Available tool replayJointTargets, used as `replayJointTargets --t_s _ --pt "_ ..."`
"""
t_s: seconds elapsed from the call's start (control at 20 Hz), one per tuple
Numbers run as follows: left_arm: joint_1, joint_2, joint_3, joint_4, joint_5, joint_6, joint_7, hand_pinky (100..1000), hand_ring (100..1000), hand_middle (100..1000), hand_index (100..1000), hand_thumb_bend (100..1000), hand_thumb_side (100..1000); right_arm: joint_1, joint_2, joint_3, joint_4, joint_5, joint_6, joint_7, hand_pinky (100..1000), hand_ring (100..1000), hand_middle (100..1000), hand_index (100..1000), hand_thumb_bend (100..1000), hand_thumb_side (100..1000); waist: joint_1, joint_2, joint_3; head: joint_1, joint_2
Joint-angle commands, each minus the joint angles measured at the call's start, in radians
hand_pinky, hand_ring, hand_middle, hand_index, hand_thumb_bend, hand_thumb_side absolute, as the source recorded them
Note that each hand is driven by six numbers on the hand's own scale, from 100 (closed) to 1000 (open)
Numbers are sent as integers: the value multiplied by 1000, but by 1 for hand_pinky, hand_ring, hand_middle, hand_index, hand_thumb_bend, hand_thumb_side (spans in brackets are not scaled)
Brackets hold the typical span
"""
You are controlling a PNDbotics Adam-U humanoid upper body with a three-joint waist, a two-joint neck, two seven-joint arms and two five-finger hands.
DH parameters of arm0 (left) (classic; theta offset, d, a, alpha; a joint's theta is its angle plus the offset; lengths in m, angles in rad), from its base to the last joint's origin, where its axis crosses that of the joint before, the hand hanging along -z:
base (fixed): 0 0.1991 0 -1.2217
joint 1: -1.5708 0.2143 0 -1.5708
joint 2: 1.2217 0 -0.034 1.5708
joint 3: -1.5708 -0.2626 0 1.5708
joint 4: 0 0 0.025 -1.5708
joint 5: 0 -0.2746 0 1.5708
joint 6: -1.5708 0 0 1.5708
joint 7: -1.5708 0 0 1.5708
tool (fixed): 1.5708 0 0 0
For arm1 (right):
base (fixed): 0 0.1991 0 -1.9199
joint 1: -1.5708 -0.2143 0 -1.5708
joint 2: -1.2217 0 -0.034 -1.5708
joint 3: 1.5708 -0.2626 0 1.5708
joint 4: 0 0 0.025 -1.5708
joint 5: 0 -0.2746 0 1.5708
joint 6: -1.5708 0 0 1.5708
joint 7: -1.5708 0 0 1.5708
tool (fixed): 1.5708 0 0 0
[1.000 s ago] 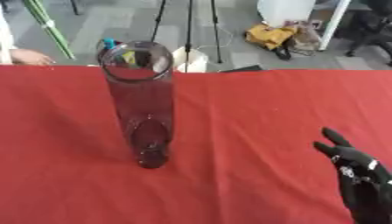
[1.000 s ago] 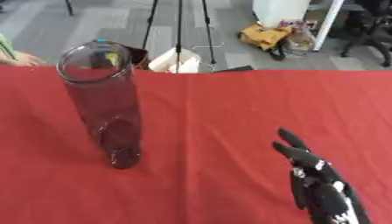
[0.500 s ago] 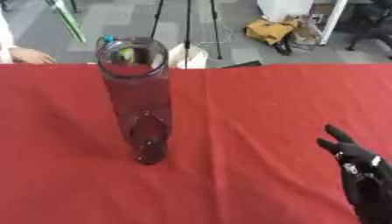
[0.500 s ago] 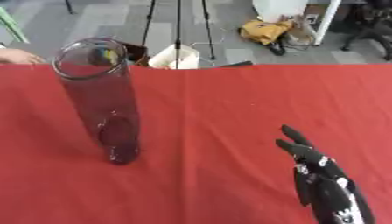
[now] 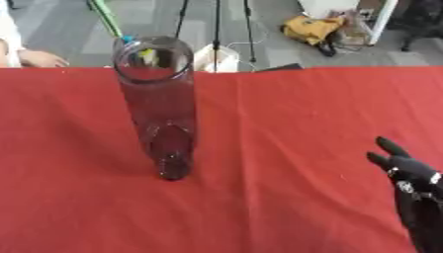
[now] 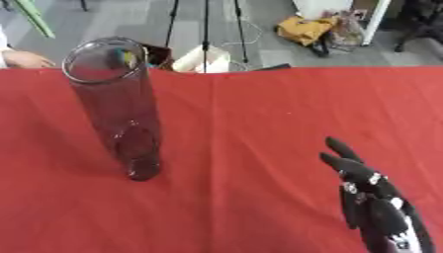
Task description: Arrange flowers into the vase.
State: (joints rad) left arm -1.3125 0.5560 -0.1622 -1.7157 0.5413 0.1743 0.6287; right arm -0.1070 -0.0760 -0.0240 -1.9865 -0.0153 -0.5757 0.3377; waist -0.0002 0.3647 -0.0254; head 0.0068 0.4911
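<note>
One clear vase (image 5: 158, 106) unmoved on red cloth (image 5: 286, 123), right hand (image 6: 372, 207) still open

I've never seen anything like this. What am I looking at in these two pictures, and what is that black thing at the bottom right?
Both pictures show the same moment, taken by the two eyes of a camera in a robot's head, looking down at its work table. The black thing is the robot's right hand, resting open with its fingers pointing up and holding nothing. Its left hand is out of sight. The table is covered with a red cloth. On it stands a tall clear glass vase, upright and with no flowers in it. A person's hand rests at the far left edge. Behind the table is a floor with tripod legs and a yellow bag.
</note>
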Motion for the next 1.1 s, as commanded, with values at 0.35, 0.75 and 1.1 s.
replayJointTargets --t_s 0.35,0.75,1.1 --pt "-26 -9 -15 -22 -17 -7 -13 100 100 100 100 143 733 -17 -9 3 -13 8 11 0 934 1000 160 857 100 1000 6 -12 -6 4 -21" --pt "-9 -14 -31 -30 -47 -18 -34 100 100 100 100 124 721 -25 -5 2 -13 11 13 -1 935 1000 158 858 100 1000 6 -3 -11 0 -30" --pt "6 -26 -42 -42 -43 -25 -42 100 100 100 100 125 727 -31 1 2 -13 16 17 0 938 1000 155 860 100 1000 3 5 -13 -1 -37"
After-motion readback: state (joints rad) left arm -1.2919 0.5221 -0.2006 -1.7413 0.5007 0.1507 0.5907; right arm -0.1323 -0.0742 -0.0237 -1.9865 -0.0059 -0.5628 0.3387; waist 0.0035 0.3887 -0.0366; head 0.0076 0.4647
